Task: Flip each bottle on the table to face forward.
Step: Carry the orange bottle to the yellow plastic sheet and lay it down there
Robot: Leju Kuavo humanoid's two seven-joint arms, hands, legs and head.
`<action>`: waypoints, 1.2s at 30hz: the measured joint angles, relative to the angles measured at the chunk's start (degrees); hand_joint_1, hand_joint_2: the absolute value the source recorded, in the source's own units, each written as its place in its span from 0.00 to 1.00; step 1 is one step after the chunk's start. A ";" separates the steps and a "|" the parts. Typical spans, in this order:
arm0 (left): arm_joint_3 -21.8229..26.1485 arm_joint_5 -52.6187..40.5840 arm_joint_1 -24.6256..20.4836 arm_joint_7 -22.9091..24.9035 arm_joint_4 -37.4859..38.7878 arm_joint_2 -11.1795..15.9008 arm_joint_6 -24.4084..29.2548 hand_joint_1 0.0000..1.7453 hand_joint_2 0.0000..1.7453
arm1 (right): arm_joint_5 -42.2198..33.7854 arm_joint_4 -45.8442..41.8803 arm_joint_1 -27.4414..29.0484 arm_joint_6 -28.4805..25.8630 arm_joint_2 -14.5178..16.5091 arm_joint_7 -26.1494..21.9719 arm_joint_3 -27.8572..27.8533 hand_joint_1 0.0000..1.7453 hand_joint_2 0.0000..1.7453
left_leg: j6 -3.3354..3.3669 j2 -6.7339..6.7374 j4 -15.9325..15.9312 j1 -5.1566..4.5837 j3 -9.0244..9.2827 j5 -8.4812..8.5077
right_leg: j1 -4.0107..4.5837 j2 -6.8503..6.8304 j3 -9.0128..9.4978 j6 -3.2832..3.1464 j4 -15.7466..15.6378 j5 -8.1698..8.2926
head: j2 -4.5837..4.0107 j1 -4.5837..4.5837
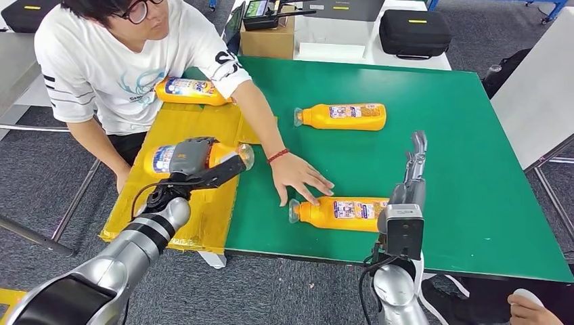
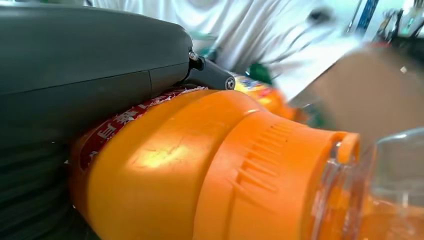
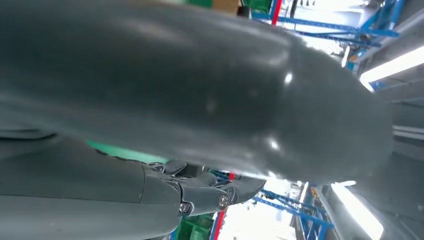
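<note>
Bottle [image 1: 203,157] (red label, white characters unreadable) gripped by left hand [image 1: 193,160].

The head view is bright and evenly lit from overhead, with sharp detail. Shadows on the green counter [image 1: 474,169] are soft and short, lying just beside each bottle. Straight edges bow slightly toward the picture's corners.

The left wrist view is close and partly out of focus. The held orange bottle [image 2: 200,170] carries a pale glare patch on its shoulder, and everything behind it is smeared and blurred, with washed-out white areas.

The right wrist view is dim in the foreground. The dark right hand [image 3: 190,95] shows small glints, against overexposed ceiling strip lights [image 3: 395,65].
</note>
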 joint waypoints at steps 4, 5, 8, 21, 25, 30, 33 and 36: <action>-0.74 -6.52 -0.93 0.80 4.31 2.08 -3.80 1.00 1.00 | -0.71 -1.10 0.34 1.35 -0.02 0.22 -0.72 0.00 0.00 | -0.01 0.09 0.00 0.01 0.00 0.00 | 0.02 0.07 -0.05 0.00 0.00 0.00 | -0.01 0.00; -0.86 -7.20 -1.03 0.86 5.04 2.47 -4.32 1.00 1.00 | -0.85 -1.23 0.36 1.51 -0.03 0.22 -0.81 0.00 0.25 | -0.01 0.09 0.00 0.02 0.00 0.00 | 0.02 0.07 -0.05 0.00 0.00 0.00 | -0.01 0.01; -1.42 -8.45 -1.64 0.84 6.85 3.32 -6.85 1.00 1.00 | -1.00 -1.48 0.39 1.81 -0.05 0.22 -0.90 0.00 1.00 | -0.01 0.07 -0.01 0.02 0.00 0.00 | 0.02 0.07 -0.04 0.00 0.01 0.00 | 0.00 0.02; -3.49 -9.37 -5.52 -9.68 11.38 6.82 -23.84 1.00 1.00 | -4.18 -1.36 -0.29 4.37 -1.04 -0.35 -0.91 0.00 1.00 | -0.01 0.06 -0.02 0.01 0.09 -0.01 | 0.02 0.06 0.09 0.00 0.01 0.00 | -0.01 0.01; -3.87 -9.03 -5.91 -10.30 11.79 7.18 -24.80 0.53 1.00 | -4.49 -1.19 -0.54 4.66 -1.34 -0.52 -0.92 0.00 1.00 | -0.01 0.07 -0.02 0.02 0.14 -0.01 | 0.02 0.06 0.13 0.00 0.01 0.00 | 0.00 0.02; -4.15 -8.16 -6.15 -12.06 12.16 7.50 -25.53 0.00 0.75 | -4.94 -0.95 -0.59 4.77 -1.64 -0.55 -0.92 0.00 1.00 | -0.01 0.08 -0.03 0.02 0.15 -0.01 | 0.02 0.06 0.14 -0.01 0.02 0.00 | 0.00 0.01; -4.13 -5.70 -6.17 -15.24 12.19 7.96 -25.92 0.00 0.00 | -5.33 -0.58 -0.76 4.85 -1.88 -0.76 -0.92 0.00 1.00 | -0.01 0.06 -0.03 0.02 0.15 0.00 | 0.02 0.06 0.15 -0.01 0.02 0.00 | 0.00 0.01; -3.86 -3.08 -6.00 -18.31 12.19 8.52 -25.76 0.00 0.00 | -5.91 -0.13 -1.11 5.09 -2.10 -0.98 -0.91 0.00 1.00 | -0.01 0.04 -0.03 0.02 0.15 0.00 | 0.02 0.06 0.15 -0.01 0.02 0.00 | 0.00 0.02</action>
